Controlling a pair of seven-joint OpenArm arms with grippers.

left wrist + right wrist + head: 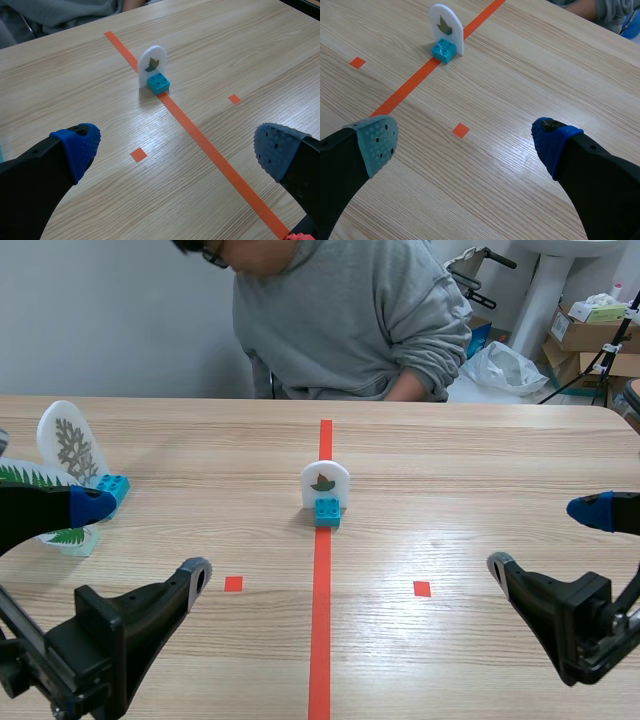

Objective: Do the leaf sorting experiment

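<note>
Left hand [146, 538] sits raised at the near left of the worktop [480, 470], fingers spread wide with nothing between them and bare wood showing in the gap. Right hand [545, 539] sits likewise at the near right, also spread and empty; in its wrist view one pad is blue and the other grey-green. Centre leaf card [325, 483]: white, arched top, small brown-and-green leaf picture, standing upright in a cyan brick [327, 512]. That brick rests on the orange-red tape line [320, 620], which runs down the middle of the worktop away from the robot. The card stands well ahead of both hands, roughly midway between them, and touches neither. Two small orange-red squares are marked nearer than the card, the left square [233, 583] and the right square [422, 588], one on each side of the line. At the far left is a cluster of other cards. A grey-leaf card [70, 445] stands upright with a blue brick [110, 485] at its foot. A green fern card [20, 475] is partly hidden behind the left hand's upper finger. A second green frond piece [70, 537] lies just under that finger, but I cannot tell how it rests. A person in a grey sweatshirt [350, 320] sits across the worktop, leaning forward. Behind on the right are cardboard boxes [590, 335] and a white plastic bag [505, 365].
</note>
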